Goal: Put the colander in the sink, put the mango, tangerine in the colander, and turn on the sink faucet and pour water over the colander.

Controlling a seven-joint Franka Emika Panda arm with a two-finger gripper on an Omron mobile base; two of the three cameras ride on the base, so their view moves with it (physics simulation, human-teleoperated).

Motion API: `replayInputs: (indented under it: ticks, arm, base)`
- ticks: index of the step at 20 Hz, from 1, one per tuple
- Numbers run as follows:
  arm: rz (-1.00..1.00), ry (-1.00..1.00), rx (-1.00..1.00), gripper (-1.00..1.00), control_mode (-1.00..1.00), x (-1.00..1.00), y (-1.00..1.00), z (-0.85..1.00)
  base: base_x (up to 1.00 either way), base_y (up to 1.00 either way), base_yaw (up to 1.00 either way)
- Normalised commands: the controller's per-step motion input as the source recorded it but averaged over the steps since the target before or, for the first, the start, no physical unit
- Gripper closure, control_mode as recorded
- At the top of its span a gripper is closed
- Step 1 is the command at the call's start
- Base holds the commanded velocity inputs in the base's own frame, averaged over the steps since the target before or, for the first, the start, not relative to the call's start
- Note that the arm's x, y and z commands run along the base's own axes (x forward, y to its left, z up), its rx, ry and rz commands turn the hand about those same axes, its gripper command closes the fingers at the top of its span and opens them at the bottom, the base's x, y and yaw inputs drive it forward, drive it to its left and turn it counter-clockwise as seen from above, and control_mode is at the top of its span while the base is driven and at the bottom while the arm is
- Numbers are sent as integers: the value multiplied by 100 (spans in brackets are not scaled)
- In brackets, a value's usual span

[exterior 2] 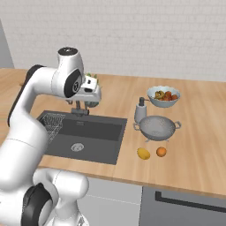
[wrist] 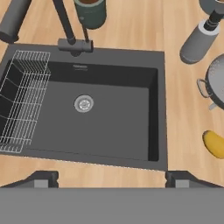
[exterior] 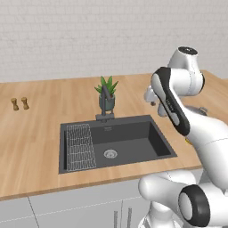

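The grey holed colander stands on the wooden counter right of the dark sink, its rim also at the hand view's right edge. In front of it lie the yellow mango and the orange tangerine. The sink faucet rises behind the basin, and no water runs from it. My gripper hovers high over the sink, looking down into it. It is open, its fingertips wide apart with nothing between them.
A wire rack fills the sink's left end, beside the round drain. A soap dispenser, a pale bowl of fruit and a potted plant stand behind. Two small shakers sit far left.
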Motion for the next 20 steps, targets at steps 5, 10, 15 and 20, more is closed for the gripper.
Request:
replayInputs:
  ticks: [5, 10, 15, 20]
  arm:
    - [0, 6, 1, -100, -100, 0, -74, -25]
    - [0, 1, 0, -100, -100, 5, -27, -62]
    - [0, 0, 0, -100, -100, 14, -30, -45]
    - [0, 3, 0, -100, -100, 19, -33, -26]
  base:
    - [0, 0, 0]
    - [0, 0, 0]
    - [0, 0, 0]
    - [0, 0, 0]
